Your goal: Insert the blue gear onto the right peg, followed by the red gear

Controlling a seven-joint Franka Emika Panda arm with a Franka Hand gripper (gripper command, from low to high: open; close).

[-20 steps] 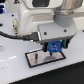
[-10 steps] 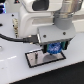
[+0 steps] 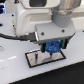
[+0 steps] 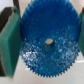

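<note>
My fingers (image 4: pixel 9 42) clamp the blue gear (image 4: pixel 47 41) by its rim, flat, low over the plate (image 3: pixel 34 58) on the table (image 3: pixel 70 70). Pegs too blurred to place.

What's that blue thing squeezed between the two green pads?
That is the blue gear, a toothed disc with a small central hole. The wrist view shows it filling the gap between the gripper's green jaws, which press on opposite sides of it.

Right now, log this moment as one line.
gripper: shut on blue gear | position: above grey plate | red gear: not visible
</note>
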